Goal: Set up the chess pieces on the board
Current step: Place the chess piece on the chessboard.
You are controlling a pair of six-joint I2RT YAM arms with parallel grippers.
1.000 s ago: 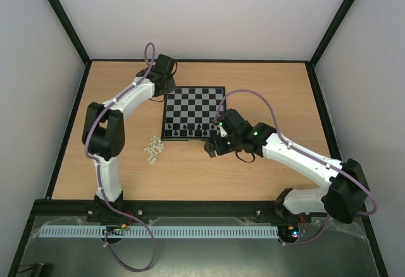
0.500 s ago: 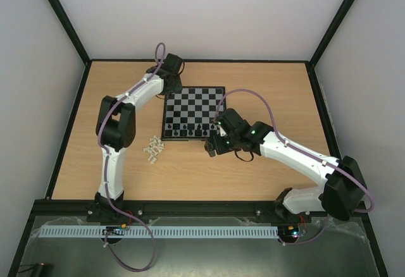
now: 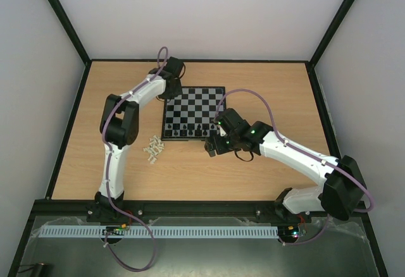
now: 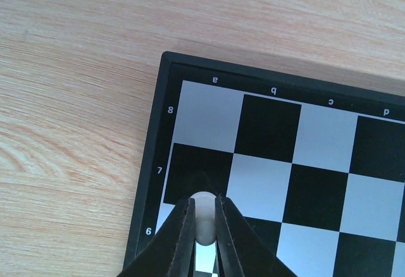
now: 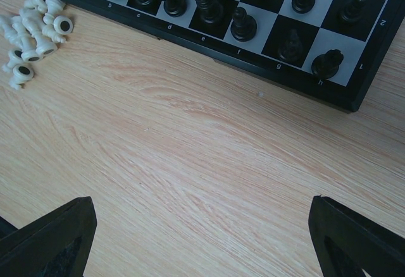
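placing white now, looks like: the left gripper point(image 4: 204, 200) is pinching a cream-white piece point(image 4: 204, 229) between nearly closed jaws, holding it over the far left corner of the board point(image 4: 149, 163), down the a file. black pieces point(image 5: 209, 8) are filling the two near rows. the right gripper point(image 3: 212, 148) is hanging wide open over the table point(image 5: 190, 163) just beside the near edge, gripping nothing. next move is calling for a gentle drop onto the right square, then heading to the white pile point(image 5: 31, 30).

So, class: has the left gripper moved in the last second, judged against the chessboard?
Yes. The left gripper has shifted right, onto the chessboard's far-left corner, holding a white piece.
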